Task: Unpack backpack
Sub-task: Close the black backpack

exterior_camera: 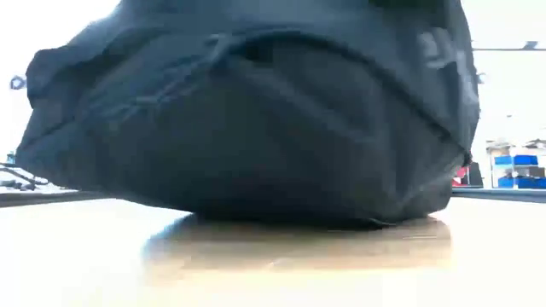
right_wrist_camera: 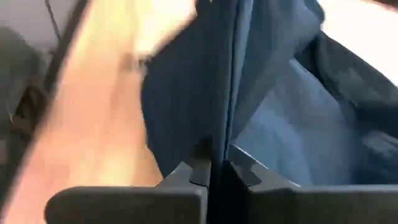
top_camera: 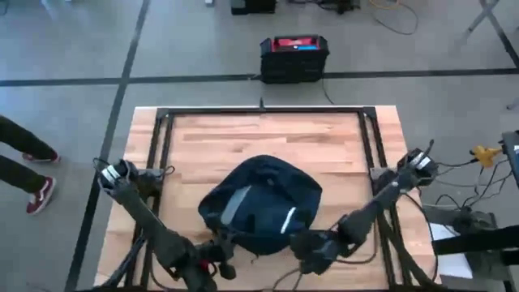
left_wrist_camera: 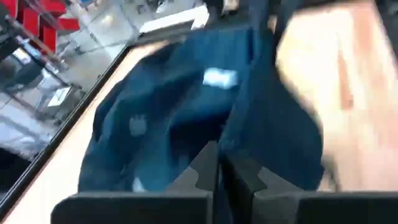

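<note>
Evidently the task stood at an early stage; the backpack [top_camera: 261, 204] lay on the wooden table [top_camera: 268, 138], toward its near edge and roughly midway between the two arms, and no unpacked item was visible anywhere on the tabletop; by judgement the contents, if any, remained inside, and the opening of the bag and the removal of items were still to be done.

The left gripper [left_wrist_camera: 219, 163] was at the near-left edge of the backpack, its fingers closed together on a fold of navy fabric; the right gripper [right_wrist_camera: 211, 163] was at the near-right edge, its fingers likewise pinched shut on a thin ridge of the bag's cloth, with paler blue lining showing beside it.

As to orientation, the backpack sat as a rounded dome; its long axis ran roughly across the table from left to right, slightly skewed; the side held by the grippers faced the near edge; in the low view the bag filled most of the frame, resting on the table; which end was the top could not be determined.
</note>
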`<state>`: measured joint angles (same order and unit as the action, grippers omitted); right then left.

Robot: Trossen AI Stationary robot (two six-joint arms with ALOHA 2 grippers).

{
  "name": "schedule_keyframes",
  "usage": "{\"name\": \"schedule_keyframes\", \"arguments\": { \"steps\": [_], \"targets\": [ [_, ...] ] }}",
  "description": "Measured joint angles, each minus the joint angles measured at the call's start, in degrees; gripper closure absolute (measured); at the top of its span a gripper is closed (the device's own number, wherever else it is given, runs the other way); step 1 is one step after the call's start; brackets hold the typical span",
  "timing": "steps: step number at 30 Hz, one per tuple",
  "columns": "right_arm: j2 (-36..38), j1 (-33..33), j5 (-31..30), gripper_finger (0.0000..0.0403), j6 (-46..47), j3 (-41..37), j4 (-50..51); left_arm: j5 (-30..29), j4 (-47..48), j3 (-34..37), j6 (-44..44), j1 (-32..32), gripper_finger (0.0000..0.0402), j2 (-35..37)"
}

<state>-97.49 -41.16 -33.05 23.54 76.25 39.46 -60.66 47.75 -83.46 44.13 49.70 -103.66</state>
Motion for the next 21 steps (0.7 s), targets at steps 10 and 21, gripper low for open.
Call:
{"name": "schedule_keyframes", "arguments": {
  "steps": [10,21],
  "targets": [
    [11.4,-2.8,-4.0,0.0403,10.9,-6.4,12.8,-3.2,5.5,2.5,13.1,3.0,0.0401,0.0],
    [11.2,-0.3,-4.5,0.0375,5.9,-8.8,7.7,10.3,-61.9,16.3,-40.0,-4.1,0.04,-0.1]
  ]
}}
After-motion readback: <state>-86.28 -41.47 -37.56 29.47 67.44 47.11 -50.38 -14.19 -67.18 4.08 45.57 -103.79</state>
